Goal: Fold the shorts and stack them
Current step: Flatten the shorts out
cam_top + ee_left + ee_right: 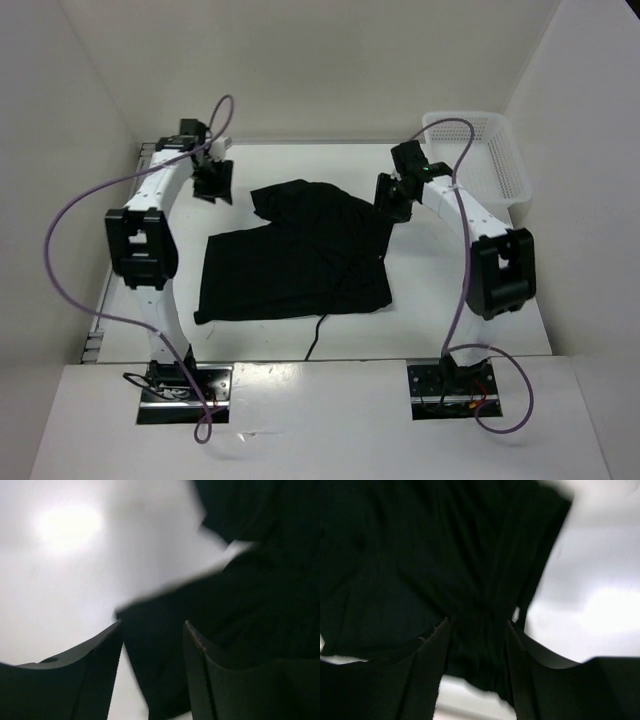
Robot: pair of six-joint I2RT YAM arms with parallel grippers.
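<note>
White table (pixel 330 165) fills my top view; the shorts (pixel 295 260) lie in the middle of it, black, mostly flat with the far part bunched up; white mesh basket (pixel 490 160) sits in the far right corner, well apart from them; left gripper (pixel 212 185) hangs just off their far left corner, jaws apart, gripping nothing; right gripper (pixel 392 205) is over their far right edge, jaws apart too, fabric showing in the gap; thin drawstring (pixel 315 335) trails off the near edge.
</note>
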